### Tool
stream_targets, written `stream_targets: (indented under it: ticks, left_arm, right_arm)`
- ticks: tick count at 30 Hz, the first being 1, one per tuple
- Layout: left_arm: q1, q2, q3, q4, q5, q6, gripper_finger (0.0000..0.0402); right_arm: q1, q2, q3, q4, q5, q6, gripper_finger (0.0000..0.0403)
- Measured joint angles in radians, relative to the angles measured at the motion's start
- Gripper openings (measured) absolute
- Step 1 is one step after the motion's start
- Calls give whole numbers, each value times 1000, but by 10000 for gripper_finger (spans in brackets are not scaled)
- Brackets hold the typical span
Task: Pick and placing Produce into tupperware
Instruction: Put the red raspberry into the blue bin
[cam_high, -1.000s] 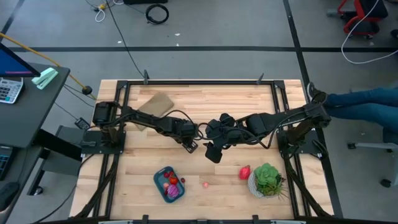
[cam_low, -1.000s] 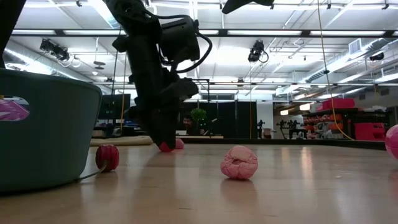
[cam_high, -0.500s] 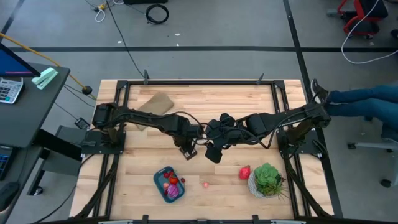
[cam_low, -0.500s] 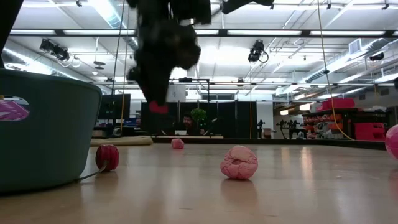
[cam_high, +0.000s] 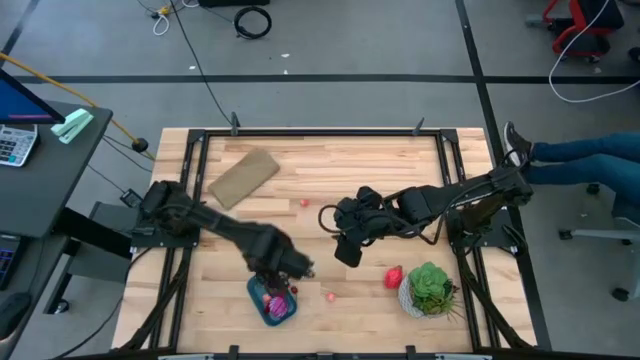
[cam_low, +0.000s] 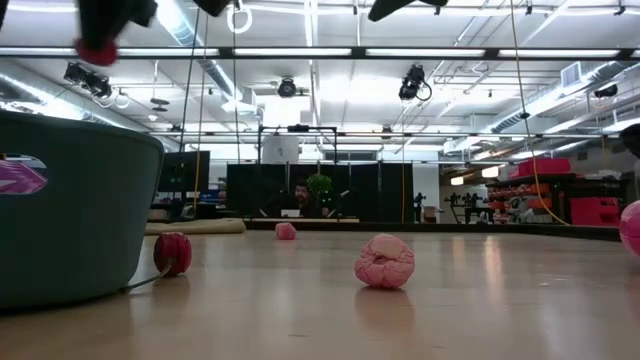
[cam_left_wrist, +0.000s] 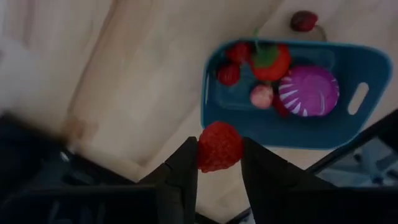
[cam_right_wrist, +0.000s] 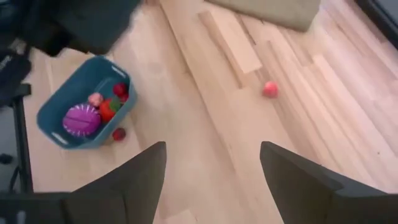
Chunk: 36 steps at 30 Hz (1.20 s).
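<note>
The left pincer (cam_left_wrist: 217, 163) is clamped on one red strawberry-like piece (cam_left_wrist: 219, 146), held in the air just beside a long edge of the teal-blue shallow rectangular plastic container (cam_left_wrist: 348, 134). From above, this pincer (cam_high: 283, 270) sits over the container (cam_high: 272, 303) near the front edge of the pale wooden table (cam_high: 340, 160).

The left wrist view counts the container's contents: one magenta-purple ribbed piece (cam_left_wrist: 308, 91), one pale pink small ball (cam_left_wrist: 262, 96), one red piece with a green top (cam_left_wrist: 269, 60) and about two smaller red pieces (cam_left_wrist: 228, 73). One dark red cherry-like piece (cam_left_wrist: 303, 20) lies on the table just outside the container's wall.

The low view shows that cherry's thin stem, the cherry (cam_low: 172, 252) sitting just beside the container wall (cam_low: 80, 210), and the wrinkled skin of a pale pink ball (cam_low: 385, 261) lying alone in open table. A small pink-red ball (cam_low: 286, 231) lies farther back.

The high view shows one flat tan rectangular piece (cam_high: 242, 176) near the far left corner, one green leafy plant in a white pot (cam_high: 430, 289) at the front right, and a magenta piece (cam_high: 394, 276) touching the pot.

The right pincer (cam_right_wrist: 212, 180) hovers over mid-table with fingers wide apart, holding nothing. Bare wood lies open between the container and the plant.
</note>
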Motion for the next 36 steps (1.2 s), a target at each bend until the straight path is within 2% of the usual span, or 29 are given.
stream_targets:
  ticks: [6,14,23,30,36]
  left_arm:
    - [-118,0,-53,147,-5,-252,115]
    - [-186,0,-223,444,-41,-387,116]
    - [-186,0,-361,496,-46,-390,116]
    - [-182,1,-416,523,-45,-386,125]
    - [-178,1,-429,556,-46,-301,139]
  right_arm:
    - [48,0,0,-86,-4,98,269]
    - [100,0,-1,-230,-4,260,269]
    - [150,0,-1,-230,-3,372,269]
    - [182,1,-1,-220,13,444,269]
    - [188,1,-1,-204,22,454,269]
